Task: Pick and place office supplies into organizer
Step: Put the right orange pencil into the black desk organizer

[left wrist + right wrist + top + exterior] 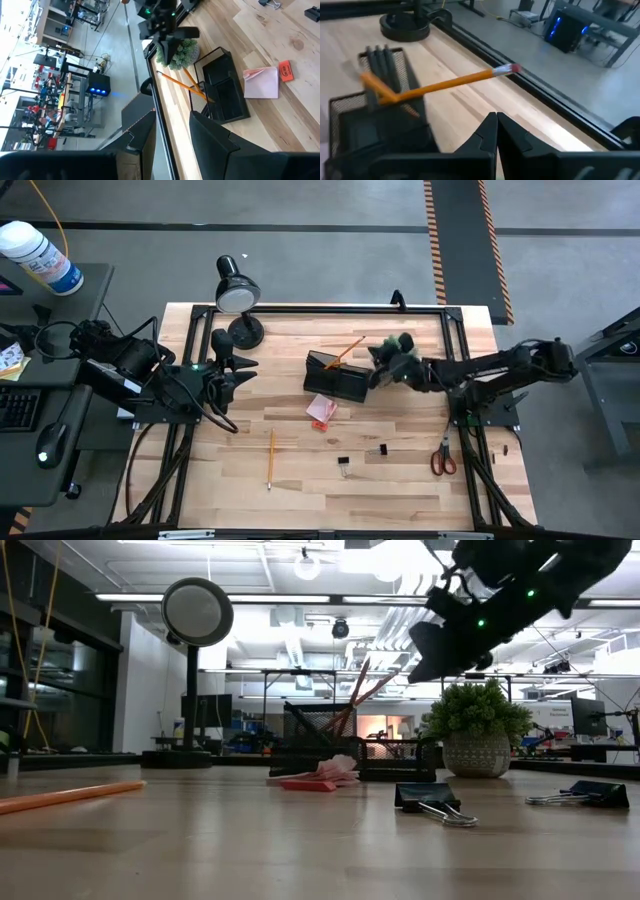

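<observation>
A: Scanning from the overhead feed, I see the organizer (pixel 338 380) near the middle of the bench (pixel 300 480), toward the far edge, with two pencils (pixel 345 352) leaning out of its taller section.

B: Grippers?

A: Right gripper (pixel 378 366) hangs just beside the organizer's right end, in front of the potted plant (pixel 400 343). My wrist feed shows its fingers (pixel 487 131) pressed together, empty. Left gripper (pixel 240 370) sits off to the organizer's left, near the desk lamp (pixel 237 292); its fingers (pixel 210 140) stand apart, holding nothing.

B: Loose supplies?

A: Pink sticky-note pad (pixel 321 411) lies just in front of the organizer, with a small red tag (pixel 285 71) beside it. One pencil (pixel 271 458) lies alone toward the near left. Two binder clips, one (pixel 344 465) near centre, another (pixel 382 449) to its right. Red-handled scissors (pixel 443 459) lie near the right edge.

B: Any readable writing?

A: None I can make out. The white bottle (pixel 40 257) on the side desk carries a blue label, too small to read. The red tag shows dark marks, illegible.
</observation>
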Available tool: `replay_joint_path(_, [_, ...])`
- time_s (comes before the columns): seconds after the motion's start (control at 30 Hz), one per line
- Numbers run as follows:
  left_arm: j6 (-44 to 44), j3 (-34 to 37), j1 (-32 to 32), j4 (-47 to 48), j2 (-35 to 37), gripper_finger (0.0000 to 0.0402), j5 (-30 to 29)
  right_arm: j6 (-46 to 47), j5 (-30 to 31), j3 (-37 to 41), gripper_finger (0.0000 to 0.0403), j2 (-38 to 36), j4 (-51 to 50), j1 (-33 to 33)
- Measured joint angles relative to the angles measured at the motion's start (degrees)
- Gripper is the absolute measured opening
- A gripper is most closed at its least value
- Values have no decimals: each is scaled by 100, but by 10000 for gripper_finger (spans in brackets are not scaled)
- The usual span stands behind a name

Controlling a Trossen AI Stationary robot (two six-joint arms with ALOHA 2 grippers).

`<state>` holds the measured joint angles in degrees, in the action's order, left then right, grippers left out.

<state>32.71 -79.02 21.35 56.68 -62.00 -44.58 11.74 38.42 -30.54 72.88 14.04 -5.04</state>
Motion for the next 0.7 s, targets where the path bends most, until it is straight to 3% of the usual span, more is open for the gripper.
replay_joint_path(0.07, [0,0,0,1,0,106,0,74,-371,27,0,0,169,-264])
replay_joint_path(0.33, [1,0,0,3,0,106,0,690,-898,47,0,1,391,-1047])
replay_joint_path(0.53, [0,0,-1,1,0,106,0,1097,-2160,47,0,2,680,-1457])
replay_joint_path(0.7, [0,0,1,1,0,106,0,1141,-2693,47,0,2,1101,-1477])
